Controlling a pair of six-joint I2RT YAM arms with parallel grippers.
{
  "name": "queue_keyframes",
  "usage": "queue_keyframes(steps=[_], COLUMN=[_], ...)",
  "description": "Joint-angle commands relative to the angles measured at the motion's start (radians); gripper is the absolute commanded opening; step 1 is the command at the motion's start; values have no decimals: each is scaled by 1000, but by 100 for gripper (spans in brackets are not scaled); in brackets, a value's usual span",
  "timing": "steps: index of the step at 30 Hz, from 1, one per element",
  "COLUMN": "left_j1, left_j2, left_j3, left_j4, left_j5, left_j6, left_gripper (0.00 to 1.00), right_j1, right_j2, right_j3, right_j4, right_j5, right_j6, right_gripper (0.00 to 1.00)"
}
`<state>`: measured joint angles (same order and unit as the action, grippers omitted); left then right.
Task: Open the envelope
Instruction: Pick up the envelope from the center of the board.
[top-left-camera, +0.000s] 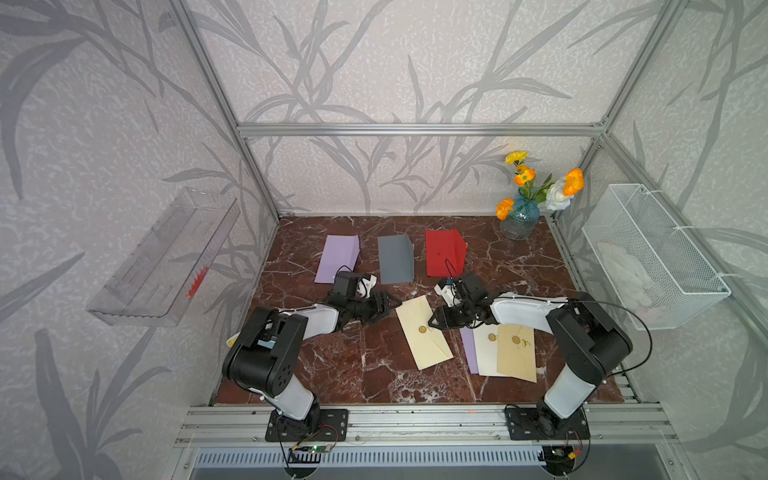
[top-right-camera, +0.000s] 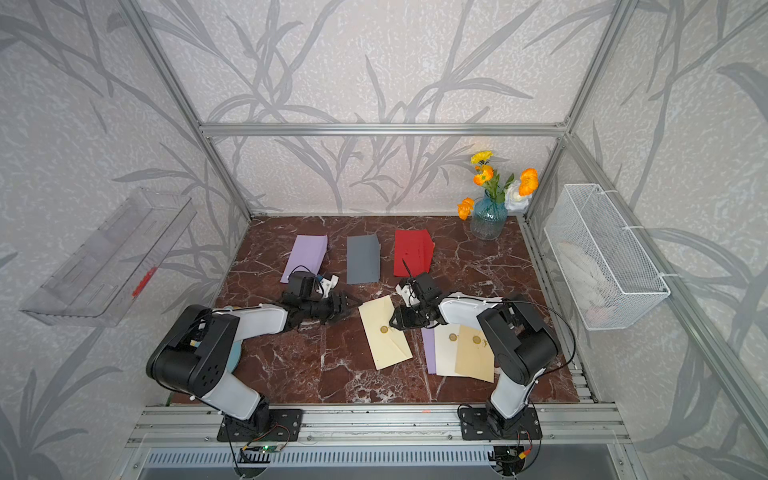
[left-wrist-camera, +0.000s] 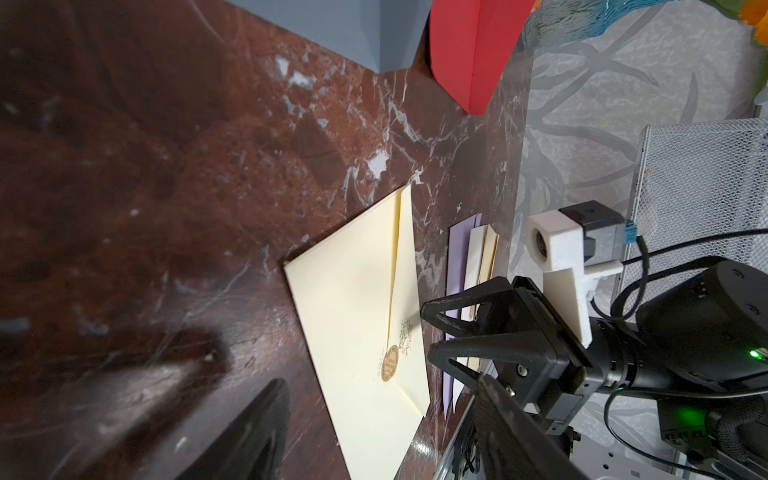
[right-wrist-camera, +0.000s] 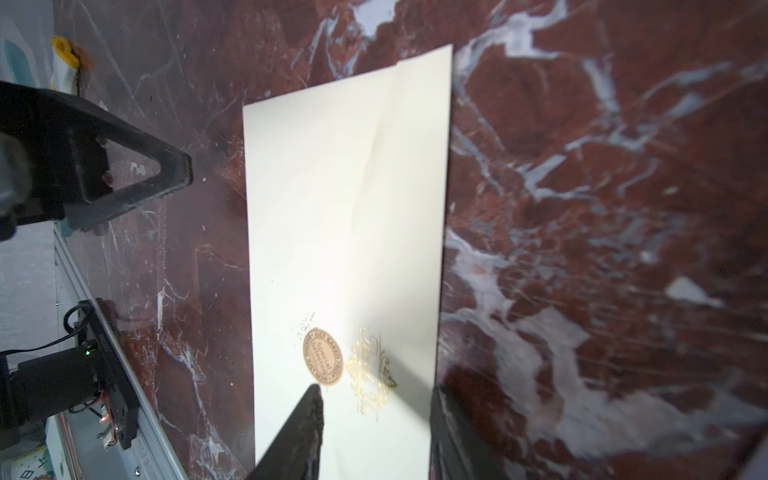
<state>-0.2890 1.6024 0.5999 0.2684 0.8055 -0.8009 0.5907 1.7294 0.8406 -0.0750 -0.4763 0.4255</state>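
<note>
Inside the spread right hand lies the cream envelope's stickered flap tip; it should nip shallowly, spread left hand hovering nearby.

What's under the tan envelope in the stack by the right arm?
A white envelope lies under the tan envelope, a lilac envelope under that. Only strips of both show; anything further beneath is covered.

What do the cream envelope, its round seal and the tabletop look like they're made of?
Cream envelope: matte paper, judging by crisp flap folds. Round seal: likely a printed brown paper sticker; flat, lettered. Tabletop: glossy red-brown marble look with white veins, possibly a printed laminate.
</note>
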Motion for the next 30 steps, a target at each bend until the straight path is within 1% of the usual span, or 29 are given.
queue_keyframes(steps=[1, 9, 17, 22, 27, 30], left_j1=[-8, -7, -9, -9, -9, -7], left_j2=[-6, 0, 41, 57, 89, 67], left_j3=[-33, -52, -45, -18, 45, 67], left_j4=[-34, -76, -22, 0, -1, -32], left_j5=[18, -4, 3, 0, 4, -5], left_j6=[0, 14, -3, 3, 19, 33], left_gripper=[70, 70, 70, 70, 69, 67], right_j1=[25, 52, 80, 104, 116, 116], right_j2=[49, 85, 102, 123, 142, 130], right_j3=[0, 9, 28, 37, 52, 54], right_j4=[-11, 26, 37, 55, 68, 45], right_j5=[-5, -18, -32, -41, -42, -21], right_j6=[37, 66, 79, 93, 102, 91], right_gripper=[43, 43, 43, 43, 43, 43])
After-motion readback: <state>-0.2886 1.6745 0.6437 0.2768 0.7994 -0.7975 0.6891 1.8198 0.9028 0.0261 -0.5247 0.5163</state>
